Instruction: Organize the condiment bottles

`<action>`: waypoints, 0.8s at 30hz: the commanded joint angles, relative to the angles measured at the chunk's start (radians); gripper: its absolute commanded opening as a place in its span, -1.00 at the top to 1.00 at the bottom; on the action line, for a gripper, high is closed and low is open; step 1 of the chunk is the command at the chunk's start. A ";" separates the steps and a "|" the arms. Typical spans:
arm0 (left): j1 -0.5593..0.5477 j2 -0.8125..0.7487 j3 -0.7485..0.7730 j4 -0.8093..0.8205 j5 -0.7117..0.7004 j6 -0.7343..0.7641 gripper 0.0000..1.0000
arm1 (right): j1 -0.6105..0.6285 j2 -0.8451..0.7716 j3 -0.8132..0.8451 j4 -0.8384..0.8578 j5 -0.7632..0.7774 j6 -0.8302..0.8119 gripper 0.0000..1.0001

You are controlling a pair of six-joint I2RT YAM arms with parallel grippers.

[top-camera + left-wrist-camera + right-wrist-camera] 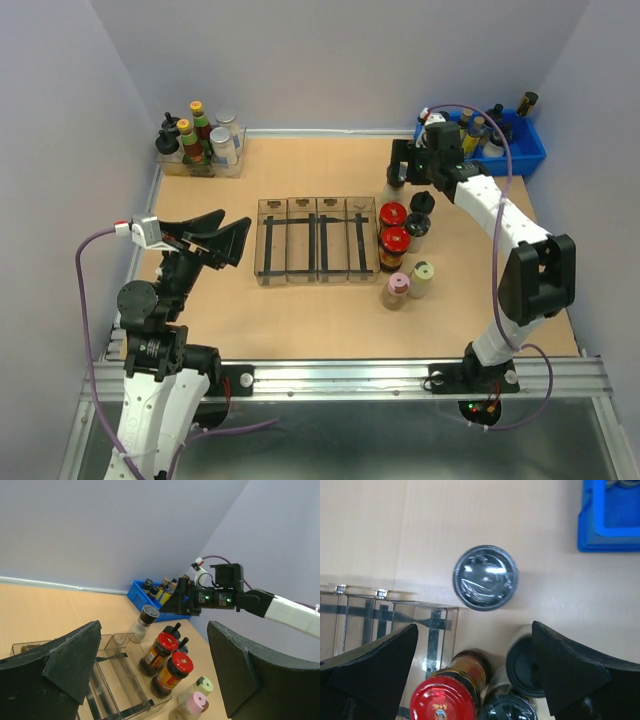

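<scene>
Seven condiment jars stand right of the clear organizer tray (310,240). There are two red-lidded jars (394,227), two black knob-capped jars (420,212), a pink-capped jar (398,287), a pale-yellow-capped jar (421,275) and a grey-lidded clear jar (395,183). My right gripper (408,176) hovers open and empty above the grey-lidded jar (485,577), near a red lid (443,700) and the black caps (525,660). My left gripper (222,235) is open and empty, left of the tray. Its view shows the red-lidded jars (170,660) and the pink-capped jar (195,705).
A blue bin (520,150) with slim dark bottles sits at the back right, also in the right wrist view (610,530). A clear box (200,160) with taller bottles stands at the back left. All four compartments of the organizer tray (385,620) are empty.
</scene>
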 commanded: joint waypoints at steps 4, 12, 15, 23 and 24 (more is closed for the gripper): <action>-0.005 -0.052 -0.023 -0.007 0.017 -0.015 -0.97 | 0.028 0.140 0.189 0.033 0.145 -0.061 -1.00; -0.005 -0.078 -0.025 -0.038 0.007 -0.005 -0.97 | 0.026 0.263 0.244 0.036 0.167 -0.066 -1.00; -0.005 -0.079 -0.028 -0.040 0.004 -0.002 -0.97 | 0.028 0.289 0.257 0.037 0.159 -0.060 -1.00; -0.005 -0.087 -0.014 -0.073 -0.007 0.015 -0.97 | 0.028 0.387 0.318 0.034 0.156 -0.009 0.12; -0.005 -0.093 -0.012 -0.083 -0.015 0.024 -0.97 | 0.028 0.387 0.321 0.034 0.167 -0.006 0.62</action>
